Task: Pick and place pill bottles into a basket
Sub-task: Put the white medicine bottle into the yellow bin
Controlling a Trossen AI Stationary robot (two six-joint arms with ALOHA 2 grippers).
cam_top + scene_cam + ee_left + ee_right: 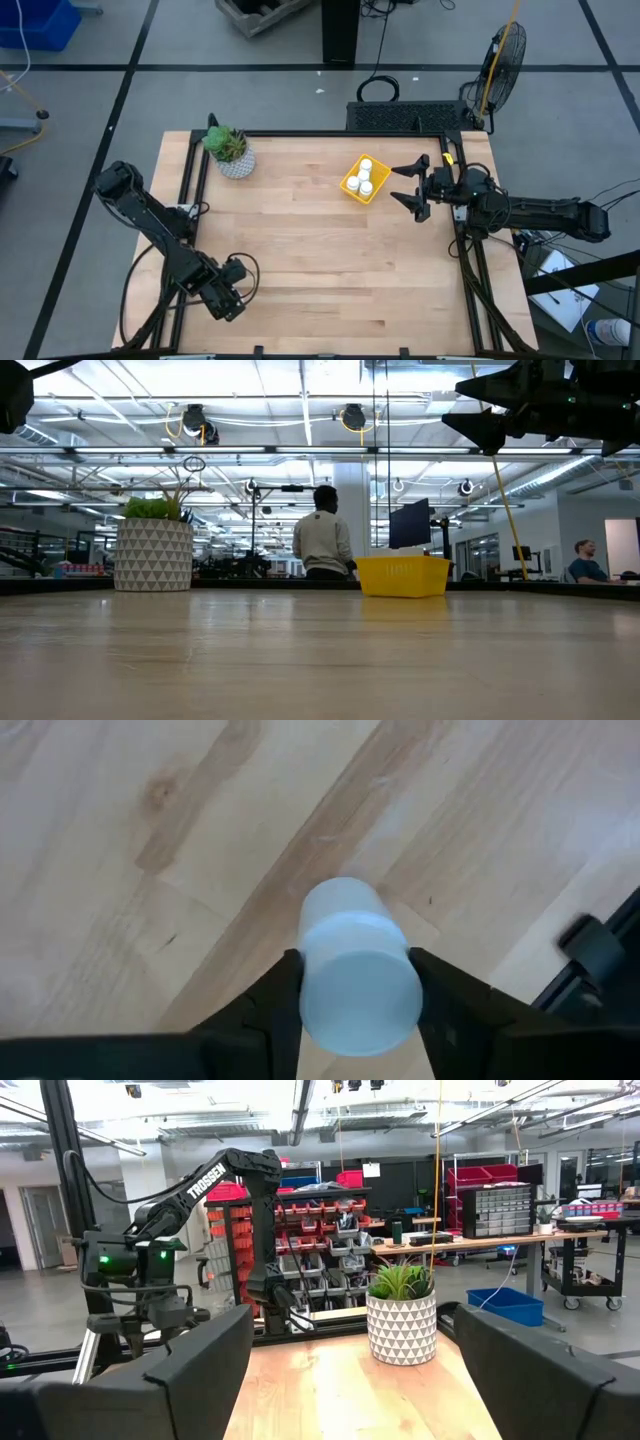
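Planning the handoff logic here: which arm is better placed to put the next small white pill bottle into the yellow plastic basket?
Left. The left gripper, at the table's near-left corner, is already shut on a small white pill bottle. The right gripper hovers open and empty beside the shallow yellow plastic basket, and no loose bottle shows on the table.

A grey floor (250,90) crossed by black tape lines surrounds the wooden table (320,260), with a black fan (503,55) standing beyond its far right corner. Behind the table, ceiling strip lights (250,405) brighten a workshop where a standing person (322,535) faces away, with red parts bins (320,1220) off the table's left side.
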